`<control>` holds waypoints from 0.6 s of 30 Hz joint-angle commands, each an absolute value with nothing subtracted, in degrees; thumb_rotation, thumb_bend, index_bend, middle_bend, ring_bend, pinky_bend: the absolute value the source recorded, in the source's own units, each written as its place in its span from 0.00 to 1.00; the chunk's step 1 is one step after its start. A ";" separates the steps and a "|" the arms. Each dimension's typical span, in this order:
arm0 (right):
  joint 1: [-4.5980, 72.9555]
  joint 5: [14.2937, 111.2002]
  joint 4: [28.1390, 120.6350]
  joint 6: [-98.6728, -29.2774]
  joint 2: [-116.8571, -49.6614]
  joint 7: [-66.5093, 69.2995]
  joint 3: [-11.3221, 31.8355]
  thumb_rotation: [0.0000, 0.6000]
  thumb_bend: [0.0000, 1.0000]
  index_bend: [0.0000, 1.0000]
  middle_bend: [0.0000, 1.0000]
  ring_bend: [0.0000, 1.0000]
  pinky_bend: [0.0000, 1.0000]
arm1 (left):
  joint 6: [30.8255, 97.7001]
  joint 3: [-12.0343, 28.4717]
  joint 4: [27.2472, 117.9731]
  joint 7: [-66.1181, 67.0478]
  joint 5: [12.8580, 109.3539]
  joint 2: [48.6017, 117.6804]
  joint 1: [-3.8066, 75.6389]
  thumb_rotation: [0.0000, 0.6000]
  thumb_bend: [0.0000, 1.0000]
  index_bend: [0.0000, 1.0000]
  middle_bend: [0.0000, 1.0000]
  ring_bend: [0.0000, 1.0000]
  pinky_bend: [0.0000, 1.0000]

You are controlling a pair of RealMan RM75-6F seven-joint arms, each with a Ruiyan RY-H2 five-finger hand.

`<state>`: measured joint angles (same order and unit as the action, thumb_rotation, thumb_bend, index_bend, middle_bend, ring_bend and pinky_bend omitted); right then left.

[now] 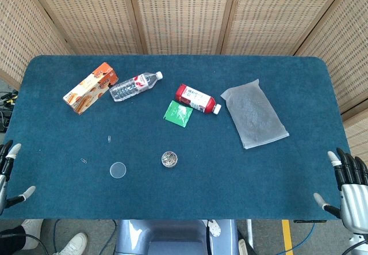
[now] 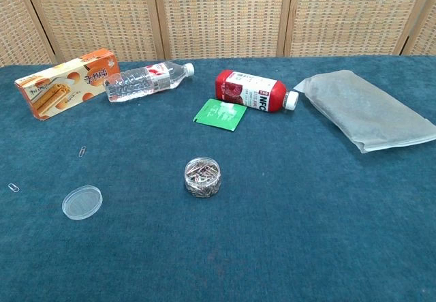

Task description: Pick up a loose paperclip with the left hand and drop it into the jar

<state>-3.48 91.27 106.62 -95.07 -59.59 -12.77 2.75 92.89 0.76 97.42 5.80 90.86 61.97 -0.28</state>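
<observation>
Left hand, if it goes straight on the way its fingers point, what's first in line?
Probably nothing at first. The left hand sits off the table's left edge, fingers pointing up along it. The small loose metal paperclip lies well to the side, out of line. Depth is unclear.

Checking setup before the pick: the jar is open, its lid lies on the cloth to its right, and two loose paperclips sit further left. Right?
Not quite. The lid lies to the left of the jar, not the right, as the chest view shows. The rest holds: the jar is open, and two loose paperclips sit further left on the cloth.

Bare cloth (only the lid (image 2: 82, 202) nearby) surrounds the jar (image 2: 202, 176).
</observation>
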 commanded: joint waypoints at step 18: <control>-3.12 90.69 107.11 -94.19 -60.14 -12.40 3.38 1.00 0.00 0.00 0.00 0.00 0.00 | 72.36 2.73 85.87 5.99 87.98 66.80 12.32 1.00 0.27 0.30 0.00 0.00 0.00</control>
<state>-3.21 90.80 107.07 -94.30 -60.05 -12.28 3.32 77.92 2.06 89.64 3.91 88.97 64.82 8.25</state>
